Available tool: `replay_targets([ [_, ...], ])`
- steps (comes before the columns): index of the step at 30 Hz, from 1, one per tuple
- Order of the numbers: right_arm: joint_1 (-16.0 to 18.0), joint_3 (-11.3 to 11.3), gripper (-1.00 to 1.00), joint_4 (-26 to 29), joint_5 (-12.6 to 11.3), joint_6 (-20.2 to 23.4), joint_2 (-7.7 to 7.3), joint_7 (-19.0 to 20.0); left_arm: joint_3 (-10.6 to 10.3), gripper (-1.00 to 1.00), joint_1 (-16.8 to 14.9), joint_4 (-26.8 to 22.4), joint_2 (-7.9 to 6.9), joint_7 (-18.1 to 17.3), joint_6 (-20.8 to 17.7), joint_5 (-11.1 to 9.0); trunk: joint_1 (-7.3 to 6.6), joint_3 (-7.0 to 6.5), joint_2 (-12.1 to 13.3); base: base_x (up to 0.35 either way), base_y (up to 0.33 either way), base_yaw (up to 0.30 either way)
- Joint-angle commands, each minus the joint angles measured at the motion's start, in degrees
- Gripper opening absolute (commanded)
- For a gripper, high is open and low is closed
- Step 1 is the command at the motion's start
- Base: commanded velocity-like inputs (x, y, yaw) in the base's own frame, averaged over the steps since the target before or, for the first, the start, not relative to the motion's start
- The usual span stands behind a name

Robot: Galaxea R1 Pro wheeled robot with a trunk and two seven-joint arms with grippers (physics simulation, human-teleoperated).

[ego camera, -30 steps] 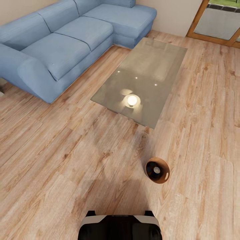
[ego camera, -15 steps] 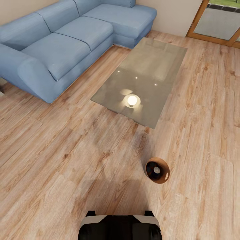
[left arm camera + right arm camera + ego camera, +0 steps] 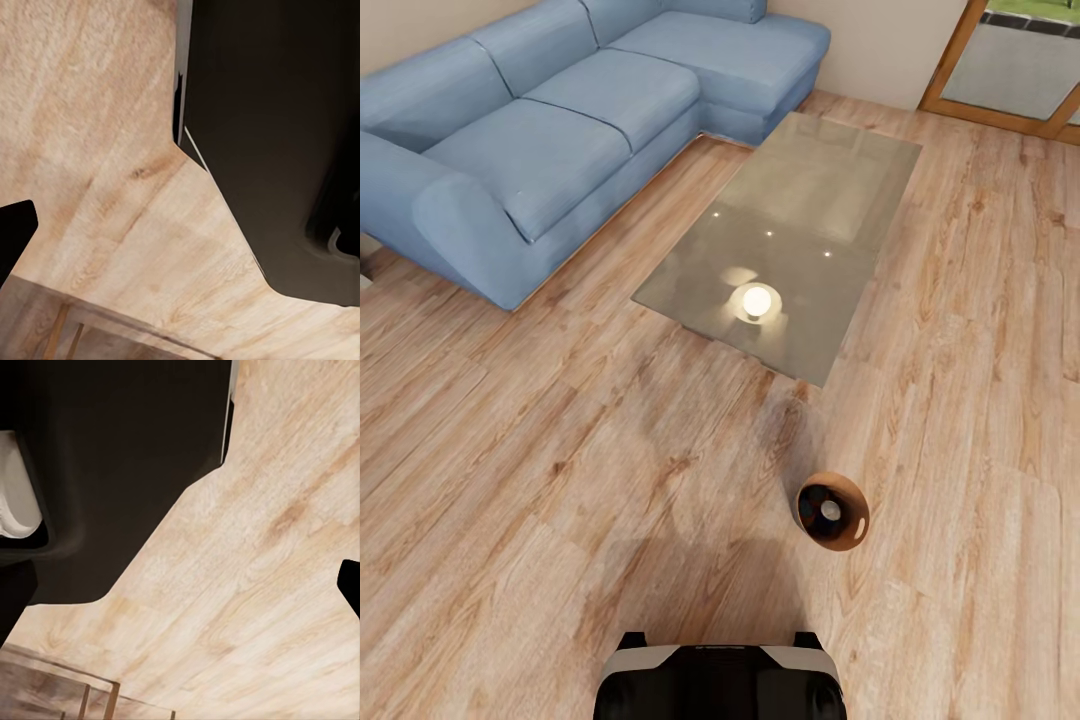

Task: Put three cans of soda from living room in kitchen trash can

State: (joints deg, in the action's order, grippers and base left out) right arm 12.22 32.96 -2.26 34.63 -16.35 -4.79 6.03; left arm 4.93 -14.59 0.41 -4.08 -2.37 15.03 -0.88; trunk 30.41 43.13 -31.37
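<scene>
**Trash can on the living-room floor, one silver can top showing inside**

Your tash can (image 3: 833, 511) sits on the wood plank floor (image 3: 560, 470), ahead of the robot's base (image 3: 720, 678) and a little to its right. You look almost straight down into it: the glossy orange-brown inside shows, and within it a small round silver top, apparently one can of soda (image 3: 830, 511). How many cans lie in there, you cannot tell.

Beyond the tash can, apart from it, stands the low grey glass tabletop (image 3: 800, 235), with a bright lamp reflection (image 3: 757, 300) near its closer end. The light-blue sectional sofa (image 3: 550, 130) runs along the tabletop's left side and wraps round the far corner. A wood-framed glass door (image 3: 1010, 70) shows at the far right.

In both wrist views you see plank floor beside the robot's dark body (image 3: 285, 135). A black sliver at each picture's edge may be a gripper finger, but whether either gripper is spread or pressed together, you cannot tell.
</scene>
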Motion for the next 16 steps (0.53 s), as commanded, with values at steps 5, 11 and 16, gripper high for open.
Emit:
replay_targets([
  [5, 0.0, 0.0, 1.0, -0.02, 0.0, 0.0, -0.01, 0.01, -0.01, 1.0, 0.0, -0.04, 0.03, 0.0, 0.0, 0.0, 0.0, 0.0, 0.0, 0.0, 0.0, 0.0],
  [11, 0.0, 0.0, 1.0, -0.03, 0.0, 0.0, 0.03, 0.01, 0.04, 1.0, 0.0, -0.03, -0.04, 0.0, 0.0, 0.0, 0.0, 0.0, 0.0, 0.0, 0.0, 0.0],
  [16, 0.0, -0.05, 1.0, -0.03, 0.05, -0.01, 0.02, -0.03, 0.01, 1.0, -0.01, 0.0, 0.01, 0.0, -0.02, -0.02, 0.0, 0.0, 0.0, 0.0, 0.0, 0.0],
])
